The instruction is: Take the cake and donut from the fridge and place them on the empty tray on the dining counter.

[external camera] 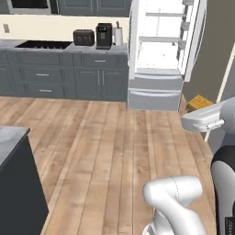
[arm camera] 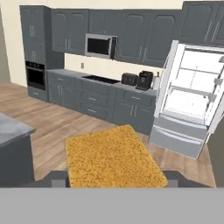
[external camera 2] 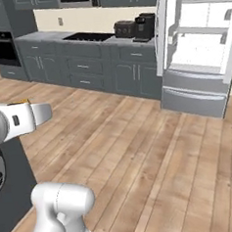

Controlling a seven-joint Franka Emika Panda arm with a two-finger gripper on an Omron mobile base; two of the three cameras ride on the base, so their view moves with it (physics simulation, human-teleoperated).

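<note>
The arm is carrying the cake (arm camera: 113, 156) across the kitchen, so the step in hand looks like the haul from the fridge (arm camera: 189, 100) to the dining counter. In the hand view the cake sits low and centre, a speckled golden-tan slab, with the dark finger tips pressed against its two lower sides: the claw (arm camera: 114, 178) is clenched on the cake. In the left base view a corner of the same cake (external camera: 199, 102) pokes out at the right edge, just above the white hand, and in the right base view a sliver of orange shows at the far left, on top of the hand.

The fridge stands open at the upper right of all three views, its white shelves bare as far as I can make out from here; I cannot pick out the donut on them. It is well apart from the arm, with a stretch of wooden floor (external camera: 101, 147) between.

A grey marble corner of the dining counter (external camera: 10, 137) shows at the left edge of the left base view, with its dark base below. The blue tray is nowhere I can point to yet. My guess is the next move calls for turning toward that counter, finding the empty tray and lowering the cake flat onto it before letting go, then a trip back for the donut.
</note>
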